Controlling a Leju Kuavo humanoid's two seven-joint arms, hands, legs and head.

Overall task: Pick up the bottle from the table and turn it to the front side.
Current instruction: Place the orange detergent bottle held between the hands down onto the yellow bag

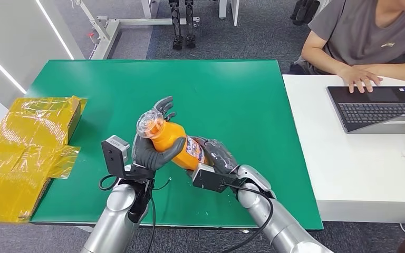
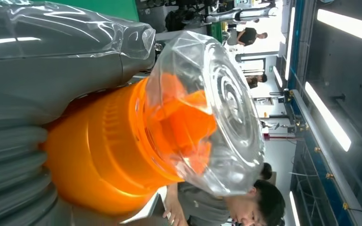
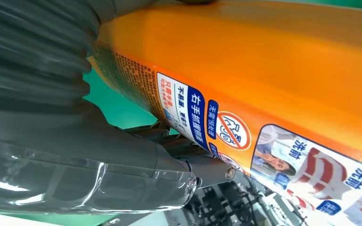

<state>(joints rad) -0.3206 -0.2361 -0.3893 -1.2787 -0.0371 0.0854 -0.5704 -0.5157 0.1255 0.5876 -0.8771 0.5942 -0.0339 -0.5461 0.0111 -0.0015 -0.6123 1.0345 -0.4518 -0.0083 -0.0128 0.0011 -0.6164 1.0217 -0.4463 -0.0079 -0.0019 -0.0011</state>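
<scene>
Head view: the left robot hand (image 1: 150, 153) is grasping the neck of the orange bottle (image 1: 175, 146), and the right robot hand (image 1: 216, 156) is grasping its base, lifting it above the green table (image 1: 242, 95).

Left wrist view: the clear cap (image 2: 217, 113) is facing outward.

Right wrist view: the label (image 3: 245, 136) is showing; turning slowly with one firm grip should prevent slipping.
</scene>
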